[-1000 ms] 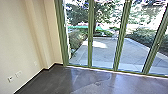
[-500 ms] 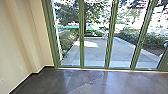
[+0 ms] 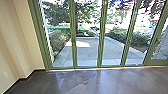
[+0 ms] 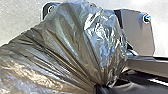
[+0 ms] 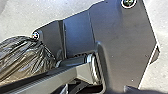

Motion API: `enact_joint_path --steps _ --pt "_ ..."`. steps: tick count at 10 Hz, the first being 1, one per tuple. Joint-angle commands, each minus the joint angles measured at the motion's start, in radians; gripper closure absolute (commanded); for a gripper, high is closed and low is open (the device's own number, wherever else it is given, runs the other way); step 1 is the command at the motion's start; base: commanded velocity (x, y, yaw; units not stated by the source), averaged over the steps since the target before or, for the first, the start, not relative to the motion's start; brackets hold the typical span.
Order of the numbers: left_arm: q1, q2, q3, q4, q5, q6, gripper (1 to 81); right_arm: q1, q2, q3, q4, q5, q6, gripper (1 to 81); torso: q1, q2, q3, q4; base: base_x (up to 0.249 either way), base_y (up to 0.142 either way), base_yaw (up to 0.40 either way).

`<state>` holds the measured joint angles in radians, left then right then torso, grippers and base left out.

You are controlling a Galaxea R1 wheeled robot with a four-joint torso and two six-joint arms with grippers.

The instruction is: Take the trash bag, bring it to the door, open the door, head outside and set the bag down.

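Trash bag (image 4: 72, 42), gathered at the neck and held at the end of the left arm. Close to the left gripper (image 4: 99, 87) and to the right one. Fanning from that grip in long pleats, with its long axis apparently running from the pinched neck out into the loose body; cannot tell how plumb it hangs. Glossy, thin and crumpled, so likely to sway or slip through a light hold.

Clamped, to judge by the tight bunching, around the neck of the bag at the left gripper. Cannot tell whether the right gripper is open or closed. Seen from the right wrist too, near the robot's own dark plate (image 5: 120, 45), with its pleats bunched at the fingers, as if gripped from that side too.

Farther out, across the polished floor (image 3: 82, 82), set between green frames: tall glass panes (image 3: 87, 52), with a plain pale wall (image 3: 25, 37) on the left. On the far right, behind a heavier bottom rail (image 3: 157, 62), possibly the door; cannot make out a handle. Beyond the glass, a paved yard (image 3: 112, 50) edged by bushes (image 3: 125, 36). Still indoors, probably in the carrying step, with the door yet to be reached.
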<state>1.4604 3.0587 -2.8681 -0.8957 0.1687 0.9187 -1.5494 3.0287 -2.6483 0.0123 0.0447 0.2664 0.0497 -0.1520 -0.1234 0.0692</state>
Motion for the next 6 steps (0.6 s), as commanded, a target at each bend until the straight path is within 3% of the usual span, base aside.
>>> enact_joint_path --steps 1,6 --pt "-0.050 0.002 -0.005 0.006 0.084 0.008 81.1 0.044 0.009 0.001 -0.006 -0.055 0.001 1.0 0.000 0.000 0.000 0.000 0.000 0.000 -0.245" --pt "-0.048 0.003 -0.005 0.006 0.084 0.011 81.1 0.041 0.028 -0.031 -0.006 -0.055 0.001 1.0 0.000 0.000 0.000 0.000 0.000 0.000 -0.247"
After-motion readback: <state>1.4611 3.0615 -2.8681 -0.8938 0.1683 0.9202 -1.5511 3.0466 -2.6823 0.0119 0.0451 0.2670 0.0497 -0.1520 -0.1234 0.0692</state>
